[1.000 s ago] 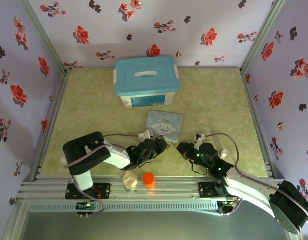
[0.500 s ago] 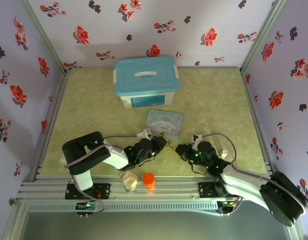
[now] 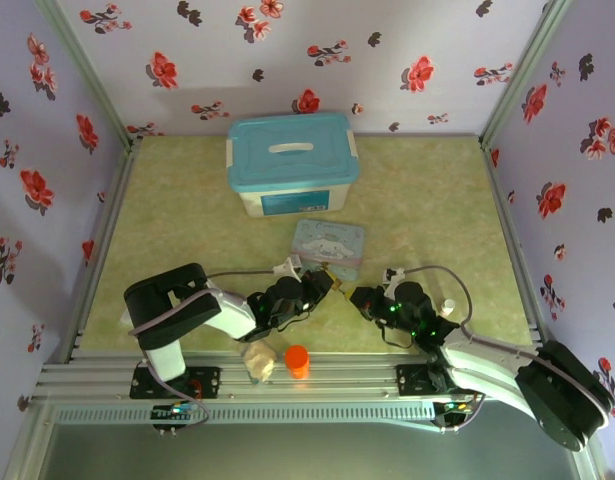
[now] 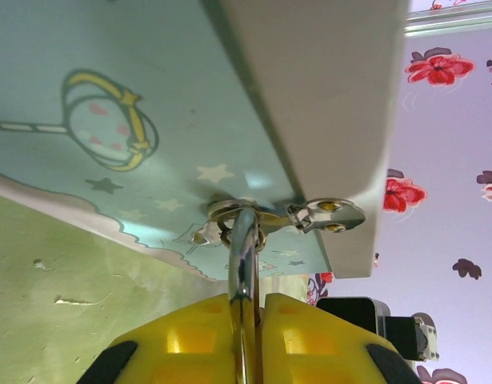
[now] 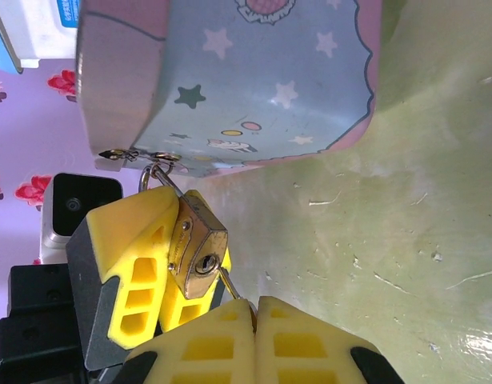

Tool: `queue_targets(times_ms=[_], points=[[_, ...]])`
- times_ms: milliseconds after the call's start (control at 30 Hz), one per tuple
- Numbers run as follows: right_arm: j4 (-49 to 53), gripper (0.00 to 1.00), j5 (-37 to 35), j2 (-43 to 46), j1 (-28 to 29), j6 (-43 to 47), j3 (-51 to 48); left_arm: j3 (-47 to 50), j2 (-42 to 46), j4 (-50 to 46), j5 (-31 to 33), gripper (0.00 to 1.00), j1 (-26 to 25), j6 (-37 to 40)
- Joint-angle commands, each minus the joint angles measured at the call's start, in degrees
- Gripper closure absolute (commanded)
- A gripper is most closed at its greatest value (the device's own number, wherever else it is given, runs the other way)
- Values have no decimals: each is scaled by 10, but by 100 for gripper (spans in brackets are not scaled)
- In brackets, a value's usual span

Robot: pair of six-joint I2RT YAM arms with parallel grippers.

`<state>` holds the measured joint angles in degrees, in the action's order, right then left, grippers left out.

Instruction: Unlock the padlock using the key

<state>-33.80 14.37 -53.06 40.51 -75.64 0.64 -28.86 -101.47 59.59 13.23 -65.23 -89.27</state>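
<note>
Standing at the middle of the green counter (image 3: 187,220), a cartoon-printed tin (image 3: 329,243) has both arms bunched against its near edge. A blue-lidded box (image 3: 290,160) sits beyond it toward the top of the frame. An orange cylinder (image 3: 297,360) and a beige lump (image 3: 257,362) lie just beside each other at the bottom centre, close to the left arm and apart from the tin.

The padlock (image 5: 199,248) hangs at the tin's lower left corner in the right wrist view, with its thin shackle threaded through the small metal hasp (image 5: 142,155) on the tin's rim. The left tool (image 3: 325,284) is closed on the padlock, its yellow fingers (image 5: 138,264) pressed against the brass body. In the left wrist view the shackle runs straight up between them to the hasp.

The padlock's long axis slants from upper left, at the hasp, to lower right, and its keyhole face is turned toward the right tool (image 5: 252,308). That tool is pinched shut on the key (image 5: 229,286), a shiny sliver on nearly the same slant. Its tip meets the keyhole face, but how far it enters I cannot tell.
</note>
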Motion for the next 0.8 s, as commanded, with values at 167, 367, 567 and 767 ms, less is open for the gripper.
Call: queue_targets(times_ms=[167, 367, 567, 767], points=[[1, 100, -14, 25, -7, 2, 4, 4, 20, 46, 3, 100, 1, 0], [28, 100, -13, 59, -16, 7, 0, 3, 16, 43, 3, 100, 1, 2], [45, 100, -11, 67, -18, 18, 8, -2, 7, 52, 0, 100, 0, -4], [-3, 100, -5, 24, -18, 13, 11, -5, 9, 53, -5, 100, 1, -9]])
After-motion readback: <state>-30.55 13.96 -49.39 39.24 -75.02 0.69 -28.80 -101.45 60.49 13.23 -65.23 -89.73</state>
